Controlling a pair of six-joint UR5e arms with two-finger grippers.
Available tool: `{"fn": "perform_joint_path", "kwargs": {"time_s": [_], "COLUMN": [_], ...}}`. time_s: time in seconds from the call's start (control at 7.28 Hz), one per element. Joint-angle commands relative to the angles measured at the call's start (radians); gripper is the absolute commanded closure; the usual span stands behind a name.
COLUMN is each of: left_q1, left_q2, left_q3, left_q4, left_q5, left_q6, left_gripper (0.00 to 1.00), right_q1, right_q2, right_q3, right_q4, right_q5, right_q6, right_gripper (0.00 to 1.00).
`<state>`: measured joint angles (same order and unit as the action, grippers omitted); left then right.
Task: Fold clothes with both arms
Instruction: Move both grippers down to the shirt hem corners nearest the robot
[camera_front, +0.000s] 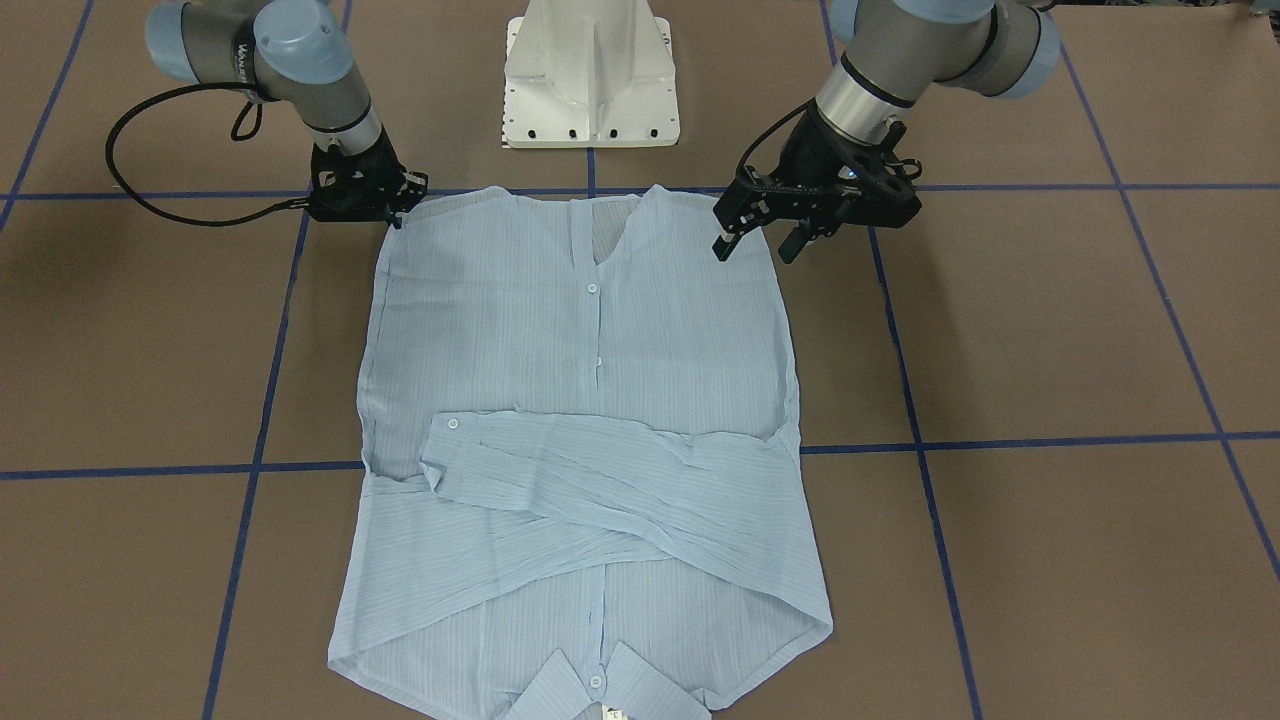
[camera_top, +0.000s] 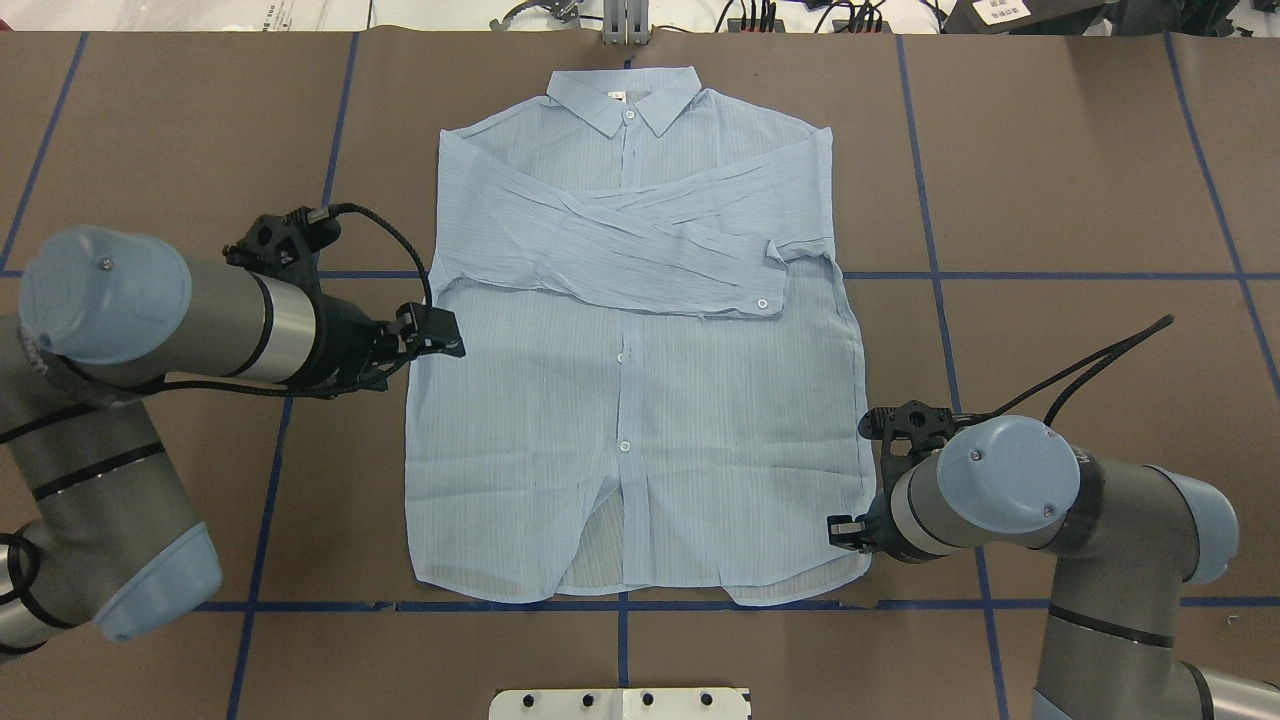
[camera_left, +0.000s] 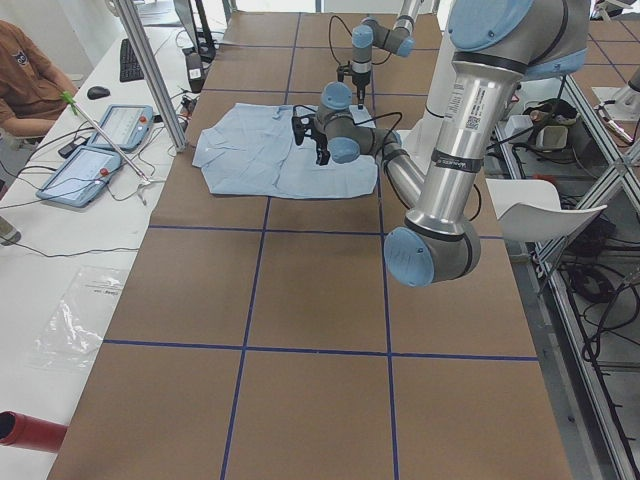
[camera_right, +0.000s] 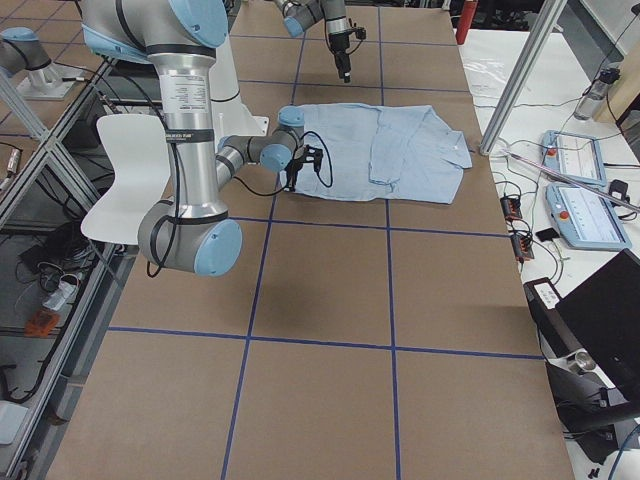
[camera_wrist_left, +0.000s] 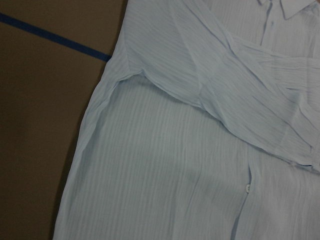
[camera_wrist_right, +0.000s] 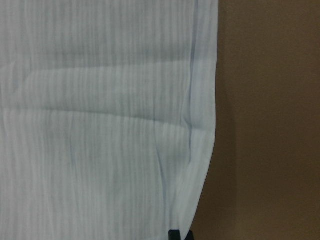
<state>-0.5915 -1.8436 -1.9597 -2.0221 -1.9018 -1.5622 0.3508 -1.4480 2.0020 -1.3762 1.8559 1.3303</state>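
The light blue striped shirt (camera_front: 600, 340) (camera_top: 640, 420) lies flat on the brown table, buttons up, collar at the far edge from the robot. Both sleeves are folded across the chest. My left gripper (camera_front: 756, 245) (camera_top: 445, 335) hangs open above the shirt's left side edge, holding nothing. The left wrist view shows the shirt (camera_wrist_left: 175, 165) and some bare table from above. My right gripper (camera_front: 405, 200) (camera_top: 838, 527) sits low at the shirt's right side edge near the hem corner and looks shut on that edge. In the right wrist view a black fingertip (camera_wrist_right: 175, 234) meets the shirt (camera_wrist_right: 100, 125) at its edge.
The white pedestal base (camera_front: 590, 80) (camera_top: 620, 703) stands just behind the hem. Blue tape lines (camera_top: 930, 275) grid the brown table. A side table with tablets (camera_left: 100, 140) and a seated person (camera_left: 25, 75) lies beyond the collar end.
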Motion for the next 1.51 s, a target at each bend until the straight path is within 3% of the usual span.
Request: {"fn": "perform_joint_path", "kwargs": {"time_s": [0.0, 0.41, 1.37], "left_q1": [0.129, 0.251, 0.292], "left_q2": [0.061, 0.06, 0.052], "left_q3": [-0.002, -0.001, 0.024], "left_q4": [0.049, 0.155, 0.178], "left_q5": [0.074, 0.139, 0.138], "left_q6": [-0.033, -0.105, -0.105], "left_gripper": [0.0, 0.03, 0.29], "right_q1": [0.004, 0.011, 0.037], "right_q2": [0.001, 0.001, 0.001], "right_q3": [0.018, 0.018, 0.02], "right_q4": [0.0, 0.0, 0.0], "right_q5": [-0.006, -0.007, 0.003], "right_q6": [0.001, 0.03, 0.03], "right_gripper": [1.0, 1.0, 1.0]}}
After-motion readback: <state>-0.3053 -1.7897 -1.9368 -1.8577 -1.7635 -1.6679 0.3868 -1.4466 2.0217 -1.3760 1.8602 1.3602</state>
